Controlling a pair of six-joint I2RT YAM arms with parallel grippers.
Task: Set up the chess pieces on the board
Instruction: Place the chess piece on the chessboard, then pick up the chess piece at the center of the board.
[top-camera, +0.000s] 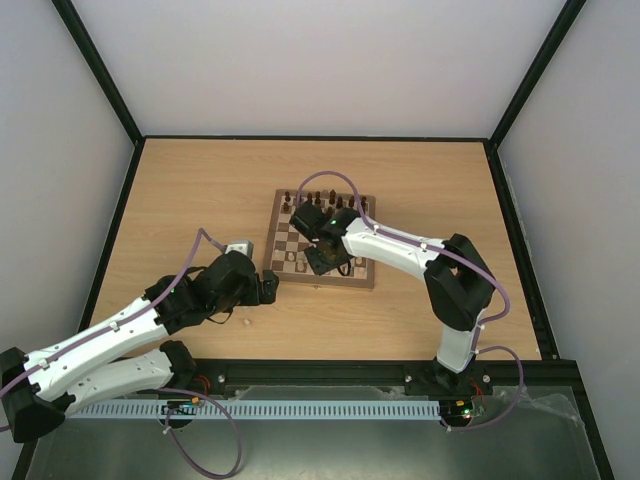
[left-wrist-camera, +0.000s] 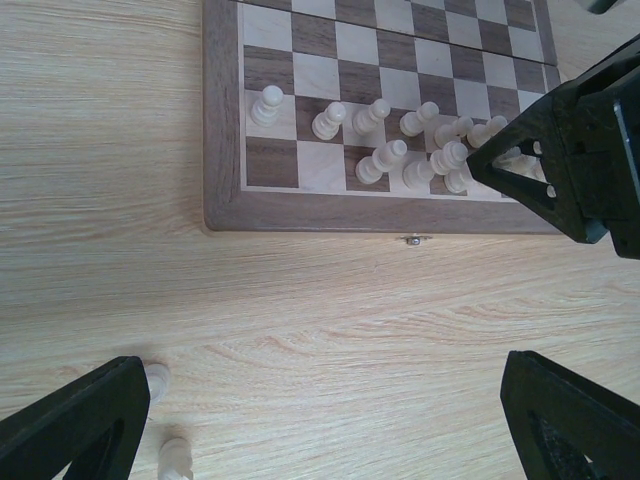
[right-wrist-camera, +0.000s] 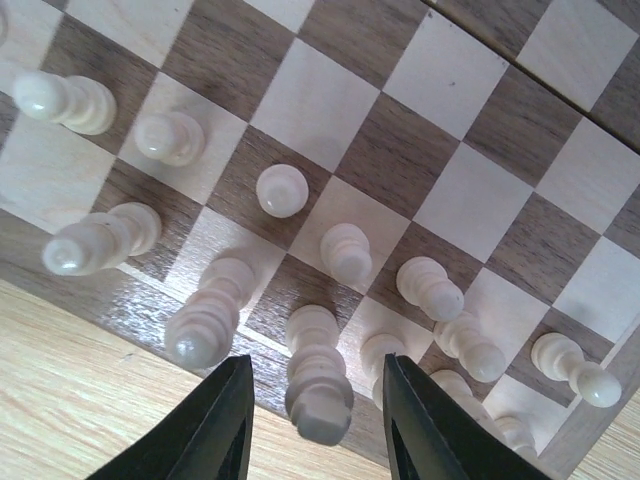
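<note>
Right jaws stood parted, released, either side of a tall piece (right-wrist-camera: 318, 385) upright on the board's (left-wrist-camera: 222, 150) near row; other pale pieces (left-wrist-camera: 380, 160) crowded the two near rows; left jaws gaped wide over the table (left-wrist-camera: 100, 150), where two pieces (left-wrist-camera: 156, 380) apparently awaited placing.

Both are the same build: white shells on the long links of the left arm (top-camera: 110, 335) and right arm (top-camera: 395, 250), with chunky black joints and a thin purple cable (top-camera: 330, 178) looping along each. There's a tiny green light (top-camera: 333, 222) by the right wrist. The left hand (left-wrist-camera: 325, 365) and right hand (right-wrist-camera: 315, 375) have black wedge-shaped fingers (right-wrist-camera: 215, 430)
</note>
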